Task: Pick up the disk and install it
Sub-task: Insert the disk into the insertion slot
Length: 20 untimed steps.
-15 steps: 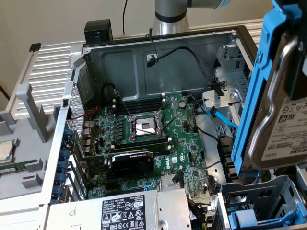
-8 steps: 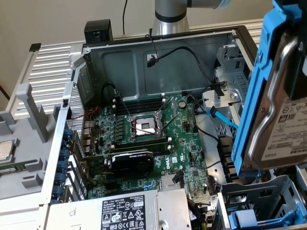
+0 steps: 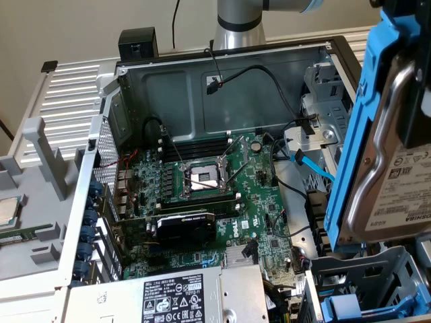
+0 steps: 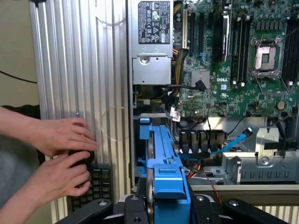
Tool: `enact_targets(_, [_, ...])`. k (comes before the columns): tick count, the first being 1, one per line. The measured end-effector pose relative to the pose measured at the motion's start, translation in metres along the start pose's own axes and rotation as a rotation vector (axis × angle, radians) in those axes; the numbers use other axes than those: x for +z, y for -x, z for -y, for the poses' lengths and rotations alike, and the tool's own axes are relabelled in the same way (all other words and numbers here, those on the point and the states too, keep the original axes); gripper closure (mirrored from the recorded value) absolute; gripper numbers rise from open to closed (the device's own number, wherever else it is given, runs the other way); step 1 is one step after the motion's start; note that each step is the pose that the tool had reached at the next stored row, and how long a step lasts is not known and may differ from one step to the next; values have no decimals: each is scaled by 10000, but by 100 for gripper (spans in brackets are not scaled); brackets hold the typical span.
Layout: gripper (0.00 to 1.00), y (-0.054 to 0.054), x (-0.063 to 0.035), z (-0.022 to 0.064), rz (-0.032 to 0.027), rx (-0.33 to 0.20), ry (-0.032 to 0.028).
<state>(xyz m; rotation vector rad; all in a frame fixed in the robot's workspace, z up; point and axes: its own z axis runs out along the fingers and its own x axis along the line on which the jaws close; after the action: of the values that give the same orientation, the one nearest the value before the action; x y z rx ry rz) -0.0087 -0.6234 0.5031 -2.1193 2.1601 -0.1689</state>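
Pincer [image 4: 166,207] closed on one disk [image 3: 394,188]: we see a flat silver-grey metal slab with a white printed label, framed in smooth bright blue plastic and held on edge in the grip. Below the pincer lies one open computer case [image 3: 168,81] of grey sheet metal, holding one green motherboard [image 3: 202,195] and one thin blue cable [image 3: 313,168]. To one side of the pincer, two hands [image 4: 65,135] lie at a black keyboard [image 4: 100,184], against one ribbed metal panel [image 4: 79,60].

DELL on mobo [image 4: 219,88]; TOSHIBA, partly cut, on disk [image 3: 397,148] label [image 3: 406,195].
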Motion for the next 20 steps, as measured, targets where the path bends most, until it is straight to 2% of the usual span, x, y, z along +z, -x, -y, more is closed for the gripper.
enact_targets(20, [63,-5,361,-53,-49,305,-1])
